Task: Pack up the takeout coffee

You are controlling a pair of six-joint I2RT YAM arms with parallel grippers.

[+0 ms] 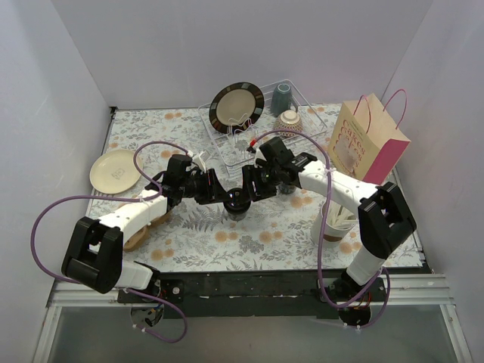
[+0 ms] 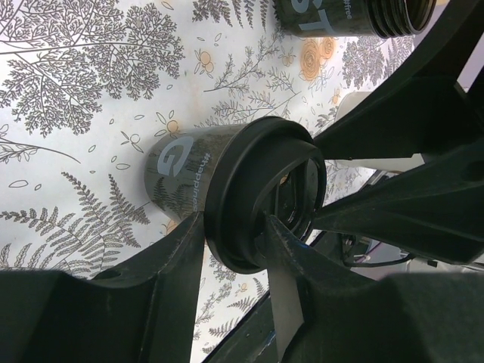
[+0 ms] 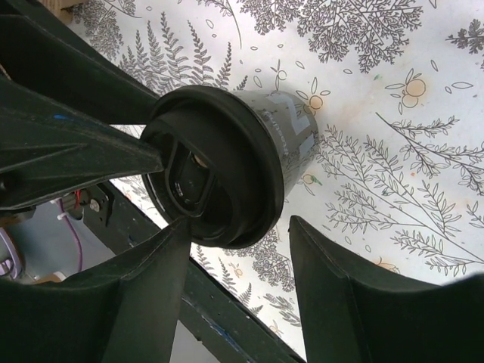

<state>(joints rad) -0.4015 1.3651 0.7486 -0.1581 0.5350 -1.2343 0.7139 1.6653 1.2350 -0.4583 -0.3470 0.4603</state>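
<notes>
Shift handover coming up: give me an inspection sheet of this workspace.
Surface: floral cloth, flat, no spill seen.
Job's things: one black cup, lid on, upright mid-table.
Clutter: bag upright at back right; rack holding dark-rimmed plate, mug, bowl; cream plate on the left; stirrer cup by the right arm; dark printed container near the cup, kind unclear.
Hands: left hand straddles the lid rim, grip unclear; right hand open at the cup, not gripping.
Cables: purple cables loop off both arms, none on the cup.
Surroundings: white walls on three sides.
</notes>
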